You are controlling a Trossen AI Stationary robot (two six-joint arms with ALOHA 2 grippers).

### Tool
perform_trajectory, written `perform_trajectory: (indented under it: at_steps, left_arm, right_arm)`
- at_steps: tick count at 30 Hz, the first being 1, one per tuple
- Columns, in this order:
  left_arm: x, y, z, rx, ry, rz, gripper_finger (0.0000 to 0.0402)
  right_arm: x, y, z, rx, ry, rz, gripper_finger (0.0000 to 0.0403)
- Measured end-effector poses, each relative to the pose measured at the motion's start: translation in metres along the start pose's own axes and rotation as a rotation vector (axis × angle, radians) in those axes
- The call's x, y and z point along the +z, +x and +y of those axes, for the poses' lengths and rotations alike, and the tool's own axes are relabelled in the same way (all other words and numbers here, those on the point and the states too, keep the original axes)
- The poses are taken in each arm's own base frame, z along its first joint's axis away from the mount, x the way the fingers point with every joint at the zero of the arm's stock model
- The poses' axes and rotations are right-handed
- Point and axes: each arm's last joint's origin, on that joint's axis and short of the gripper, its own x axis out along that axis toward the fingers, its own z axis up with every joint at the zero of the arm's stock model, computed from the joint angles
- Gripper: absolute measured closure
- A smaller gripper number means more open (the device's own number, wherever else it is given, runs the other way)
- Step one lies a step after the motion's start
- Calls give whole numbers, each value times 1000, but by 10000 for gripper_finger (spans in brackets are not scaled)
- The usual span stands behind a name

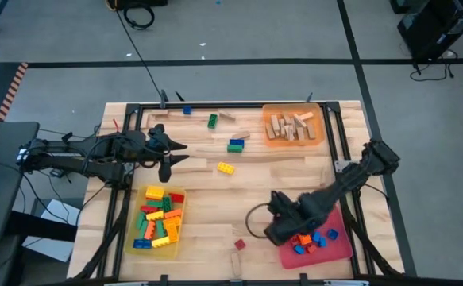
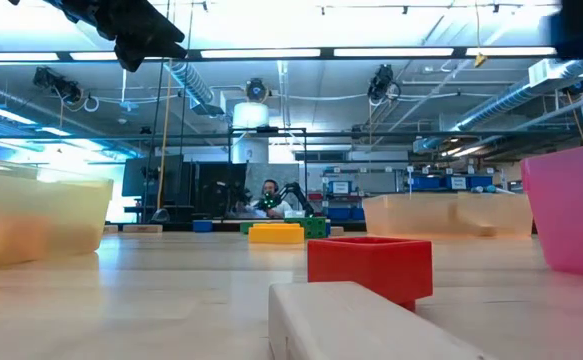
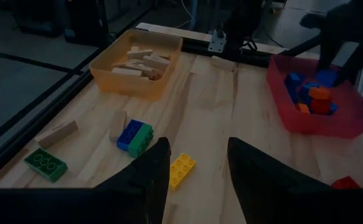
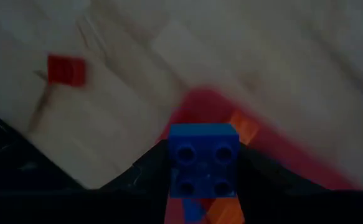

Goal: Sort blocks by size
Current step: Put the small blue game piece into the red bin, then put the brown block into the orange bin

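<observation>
Now the right tool [image 4: 203, 163] pinches a small blue brick [image 4: 203, 158] over the red tray [image 1: 336, 248]; left tool [image 3: 197, 168], released, hangs above a yellow brick [image 3: 182, 170].

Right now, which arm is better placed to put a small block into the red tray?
The right. Its fingers already hold a small blue block at the edge of the red tray. The left gripper is open and empty, across the table near the loose yellow block.

Three trays: yellow tray [image 1: 133, 235], orange tray [image 1: 320, 140], red tray [image 1: 344, 247]. Two grippers: left gripper [image 1: 175, 156], right gripper [image 1: 280, 229]. About ten loose blocks [image 1: 226, 168] on the table [image 1: 215, 206]
</observation>
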Motion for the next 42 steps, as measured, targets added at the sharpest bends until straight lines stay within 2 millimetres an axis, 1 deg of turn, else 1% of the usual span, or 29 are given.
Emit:
perform_trajectory:
  at_steps: [3, 7, 9, 13, 19, 21, 24, 26, 29, 31, 34, 38, 42]
  left_arm:
    - [0, 0, 0, 0, 0, 0, 234]
    - [0, 0, 0, 0, 0, 0, 234]
    - [0, 0, 0, 0, 1, 0, 234]
    - [0, 0, 0, 0, 14, -1, 234]
    - [0, 0, 0, 0, 14, 0, 234]
    - [0, 0, 0, 0, 14, 0, 234]
    - [0, 0, 0, 1, 16, 3, 234]
    - [-1, 0, 0, 1, 16, 7, 234]
    - [-1, 0, 0, 2, 18, 14, 234]
    - [-1, 0, 0, 2, 18, 13, 234]
    - [-1, 0, 0, 2, 18, 13, 234]
    - [0, 0, 0, 1, 16, 5, 234]
    - [1, 0, 0, -2, 13, -9, 234]
  right_arm:
    - [-16, 10, 2, 1, 57, 52, 249]
    - [-30, 34, 6, 10, 135, 42, 249]
    - [-33, 44, 4, 16, 191, 25, 249]
    - [-33, 62, -6, -34, 257, 17, 249]
    - [-31, 77, -9, -9, 275, 15, 247]
    - [-32, 77, -10, -11, 274, 15, 216]
    - [-32, 77, -10, -13, 274, 15, 141]
    - [-32, 77, -10, -17, 273, 15, 101]
    - [-32, 77, -10, -18, 274, 15, 65]
    - [-32, 76, -11, -14, 278, 31, 57]
    - [-33, 67, -12, 8, 303, 76, 58]
    - [-31, 47, -19, 63, 350, 71, 76]
    - [-26, 27, -31, 82, 422, 19, 98]
